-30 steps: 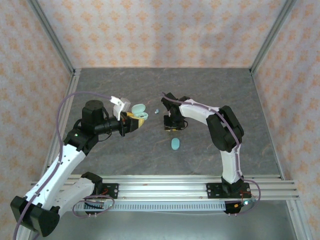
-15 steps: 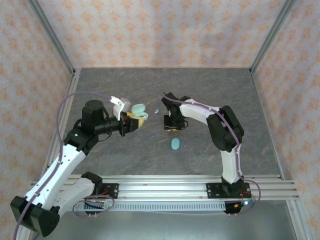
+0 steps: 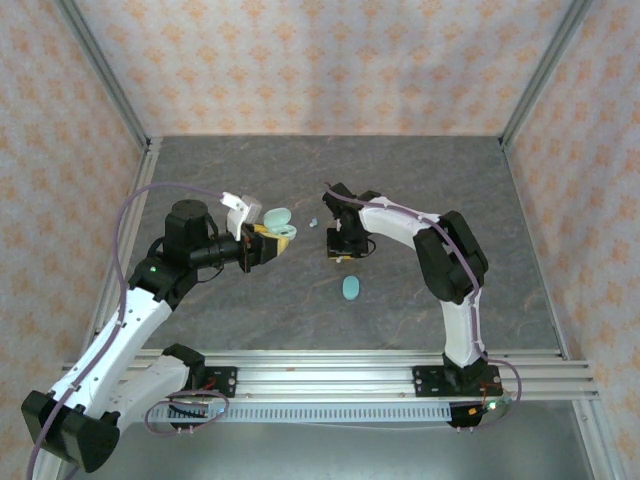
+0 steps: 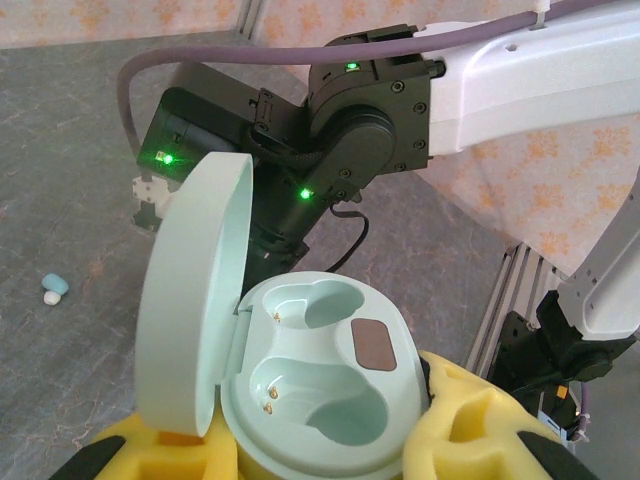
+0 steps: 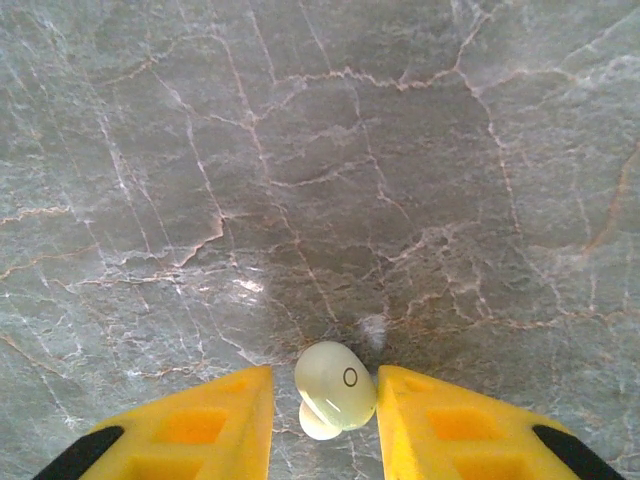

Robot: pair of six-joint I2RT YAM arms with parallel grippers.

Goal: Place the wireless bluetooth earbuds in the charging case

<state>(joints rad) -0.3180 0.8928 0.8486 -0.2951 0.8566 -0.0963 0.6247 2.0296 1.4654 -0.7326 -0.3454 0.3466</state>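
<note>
nearest the arm bases, a closed case (image 3: 350,288) in light teal lies flat on the grey marble table (image 3: 260,310), alone, just in front of the right gripper (image 3: 340,246).

the right gripper points down at the table. in the wrist cam its yellow fingers (image 5: 200,420) bracket a whitish earbud (image 5: 335,388). jaws are nearly closed: the bud touches the finger on the view's right side, w/ a thin gap showing on the other. can't tell if it's actually pinched or just straddled.

left gripper (image 3: 268,240) sits much higher than it, well apart to the left, clamped on the base of the charging case (image 4: 320,400). the case is open, lid (image 4: 190,300) hinged up on the left of the wrist view. both wells are empty, contact pins visible, and a brown oval patch lies btwn them.

a bit farther back, a second earbud (image 3: 313,222) lies loose on the table btwn the two grippers, near the held case and touching nothing. it's blue-teal & white in the left wrist view (image 4: 54,289).
</note>
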